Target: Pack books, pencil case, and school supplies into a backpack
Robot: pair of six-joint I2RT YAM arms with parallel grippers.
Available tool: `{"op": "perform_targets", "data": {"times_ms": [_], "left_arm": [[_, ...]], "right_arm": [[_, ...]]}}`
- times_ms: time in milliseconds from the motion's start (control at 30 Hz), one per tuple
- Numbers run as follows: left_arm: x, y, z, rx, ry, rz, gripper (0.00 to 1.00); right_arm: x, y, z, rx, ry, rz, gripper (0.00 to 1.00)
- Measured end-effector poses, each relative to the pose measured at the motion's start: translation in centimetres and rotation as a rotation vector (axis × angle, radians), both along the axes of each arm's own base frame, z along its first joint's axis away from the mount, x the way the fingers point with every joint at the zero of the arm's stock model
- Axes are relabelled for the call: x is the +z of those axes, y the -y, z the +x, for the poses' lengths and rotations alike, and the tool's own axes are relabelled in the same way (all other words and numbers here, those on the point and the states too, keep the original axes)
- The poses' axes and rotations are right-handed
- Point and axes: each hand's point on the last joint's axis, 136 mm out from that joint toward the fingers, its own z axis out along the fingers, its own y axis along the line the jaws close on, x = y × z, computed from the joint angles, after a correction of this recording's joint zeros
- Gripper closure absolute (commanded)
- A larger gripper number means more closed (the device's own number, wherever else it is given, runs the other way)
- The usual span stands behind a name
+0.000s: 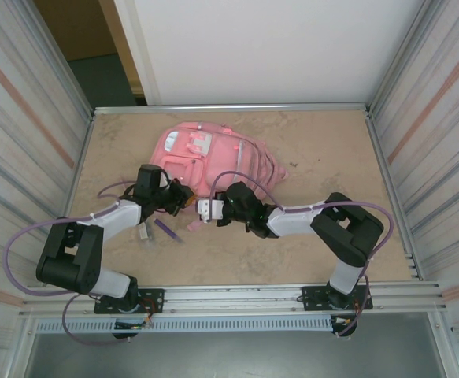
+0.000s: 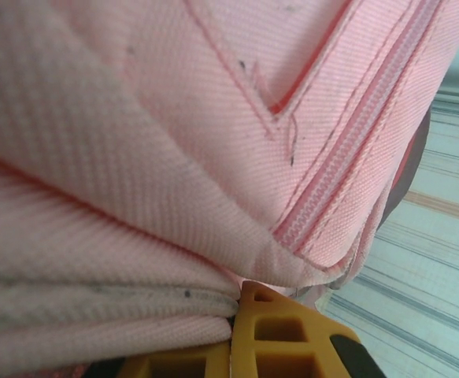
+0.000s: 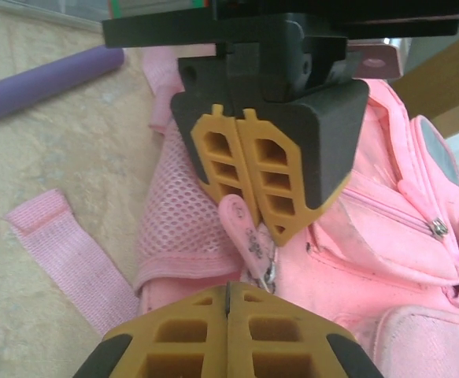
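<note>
Your left hand (image 2: 237,313) pinches a fold of the pink, woven backpack (image 2: 174,157); your right hand (image 3: 229,303) sits closed, the glossy teardrop zip pull (image 3: 243,228) just beyond it.

The table (image 1: 323,150) was sandy brown with little specks. A big pink backpack (image 1: 205,153) lay on it, in the middle toward the far side. A short purple pen (image 1: 166,229) lay on the near left part. A tiny grey-white piece (image 1: 144,231) lay just left of the pen. A pink strap (image 3: 64,252) lay flat on the table.
</note>
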Motion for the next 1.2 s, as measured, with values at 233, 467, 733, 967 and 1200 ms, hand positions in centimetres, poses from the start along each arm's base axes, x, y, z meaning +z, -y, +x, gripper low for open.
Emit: {"op": "perform_targets", "data": {"times_ms": [233,467,733,967,1200], "left_arm": [[0.0,0.1,0.0,0.006,0.0,-0.016,0.97],[-0.1,0.4,-0.2,0.065,0.011,-0.013,0.94],[1.2,1.8,-1.1,0.133,0.024,-0.087,0.77],[1.0,1.6,-1.5,0.163,0.017,-0.116,0.76],[-0.2,-0.2,-1.5,0.218,-0.026,-0.154,0.68]], "right_arm": [[1.2,0.9,-0.1,-0.094,-0.183,0.086,0.62],[5.7,3.1,2.6,-0.574,-0.77,0.403,0.58],[2.6,3.2,0.5,-1.001,-1.518,0.64,0.55],[-0.1,2.4,-2.2,-1.215,-1.755,0.674,0.55],[-0.3,2.5,-1.7,-1.288,-1.753,0.754,0.58]]}}
